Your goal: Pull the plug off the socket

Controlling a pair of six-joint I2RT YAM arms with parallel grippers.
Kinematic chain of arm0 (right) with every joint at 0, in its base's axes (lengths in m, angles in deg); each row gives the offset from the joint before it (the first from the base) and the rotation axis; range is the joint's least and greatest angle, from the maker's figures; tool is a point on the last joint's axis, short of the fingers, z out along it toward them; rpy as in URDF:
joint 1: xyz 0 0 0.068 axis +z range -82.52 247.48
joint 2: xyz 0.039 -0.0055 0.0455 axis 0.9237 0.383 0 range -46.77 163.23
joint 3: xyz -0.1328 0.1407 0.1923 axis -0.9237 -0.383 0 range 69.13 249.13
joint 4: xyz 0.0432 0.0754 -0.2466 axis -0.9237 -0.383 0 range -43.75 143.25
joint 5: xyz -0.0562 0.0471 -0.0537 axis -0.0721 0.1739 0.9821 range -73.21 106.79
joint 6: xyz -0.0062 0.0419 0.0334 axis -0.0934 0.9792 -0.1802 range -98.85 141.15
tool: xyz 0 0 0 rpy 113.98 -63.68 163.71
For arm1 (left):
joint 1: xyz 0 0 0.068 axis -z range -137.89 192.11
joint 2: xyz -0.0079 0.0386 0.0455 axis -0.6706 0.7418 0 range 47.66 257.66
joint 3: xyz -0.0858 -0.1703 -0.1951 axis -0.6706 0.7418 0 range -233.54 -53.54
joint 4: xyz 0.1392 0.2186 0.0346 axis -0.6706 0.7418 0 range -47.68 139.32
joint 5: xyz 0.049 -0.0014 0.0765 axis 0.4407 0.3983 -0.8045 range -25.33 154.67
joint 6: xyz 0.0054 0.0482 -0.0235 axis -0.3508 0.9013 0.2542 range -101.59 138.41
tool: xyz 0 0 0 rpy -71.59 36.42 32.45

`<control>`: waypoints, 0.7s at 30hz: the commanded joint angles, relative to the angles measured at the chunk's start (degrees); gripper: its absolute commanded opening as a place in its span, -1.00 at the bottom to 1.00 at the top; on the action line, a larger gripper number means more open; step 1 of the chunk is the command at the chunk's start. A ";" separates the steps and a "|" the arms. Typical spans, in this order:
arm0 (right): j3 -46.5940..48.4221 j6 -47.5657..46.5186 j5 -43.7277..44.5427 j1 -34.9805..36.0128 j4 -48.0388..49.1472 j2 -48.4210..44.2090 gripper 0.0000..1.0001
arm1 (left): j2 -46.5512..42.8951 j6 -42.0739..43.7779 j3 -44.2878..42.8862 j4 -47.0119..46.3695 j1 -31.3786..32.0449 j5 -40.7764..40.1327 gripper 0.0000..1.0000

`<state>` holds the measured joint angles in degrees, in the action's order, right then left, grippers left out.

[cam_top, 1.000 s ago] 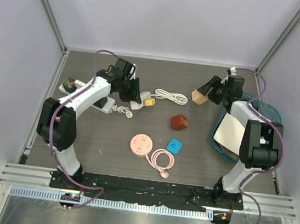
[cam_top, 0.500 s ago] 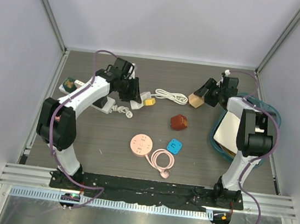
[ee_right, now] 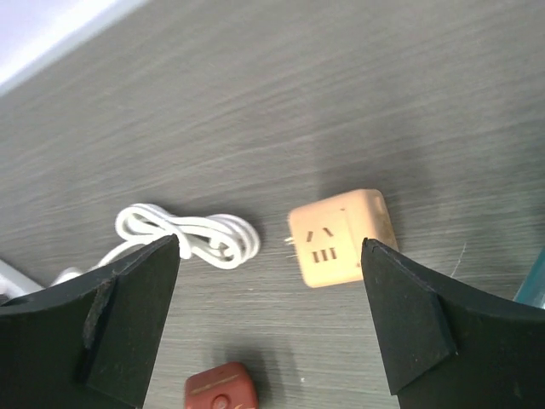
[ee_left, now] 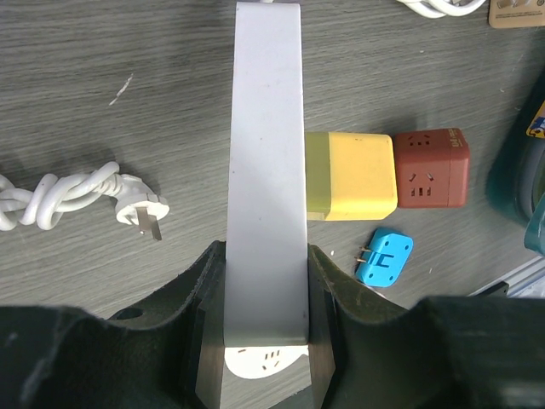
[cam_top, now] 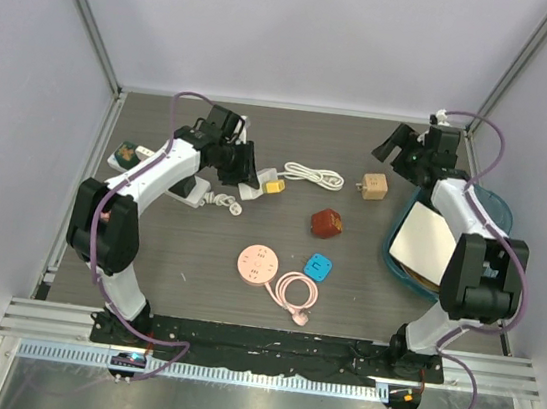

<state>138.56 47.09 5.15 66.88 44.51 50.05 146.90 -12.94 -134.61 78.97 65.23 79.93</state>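
My left gripper is shut on a long white socket strip, one finger on each long side. A yellow plug block sits tight against the strip's right side. In the top view the left gripper holds the strip at the table's back left, with the yellow block beside it. My right gripper is open and holds nothing. A tan cube plug with small prongs lies on the table below it. From above, the right gripper hangs behind the tan cube.
A red cube, a blue plug, a pink round socket with its coiled cord and a white cable bundle lie mid-table. A teal basin stands at the right. A white adapter and a green-white item lie at the left.
My right gripper opened and let go of the tan cube, which now lies on the table. The right arm drew back towards the far right. The left arm has not moved.
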 commanded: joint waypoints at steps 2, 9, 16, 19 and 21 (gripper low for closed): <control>-0.51 -1.33 -5.04 2.71 1.43 -8.65 0.81 | -2.39 -0.29 -1.10 -3.86 -0.17 3.45 -1.00; -8.96 0.61 -10.51 13.07 12.15 -15.60 0.71 | -2.21 -0.55 -0.83 -4.65 -0.17 5.82 -1.00; -9.22 0.43 -10.86 23.62 16.72 -11.30 0.72 | -1.95 -0.64 -0.66 -4.74 -0.09 6.70 -1.00; -11.15 -3.33 -15.24 26.70 24.18 -9.72 0.81 | -2.12 -0.64 -0.49 -5.09 -0.09 8.02 -1.00; -14.14 -5.01 -17.89 26.88 30.05 -9.19 0.83 | -2.04 -0.64 -0.48 -5.18 -0.09 8.99 -1.00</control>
<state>127.90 45.95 -7.35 92.78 61.10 40.17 146.90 -12.97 -134.61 77.74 65.23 84.04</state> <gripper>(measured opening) 0.904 0.391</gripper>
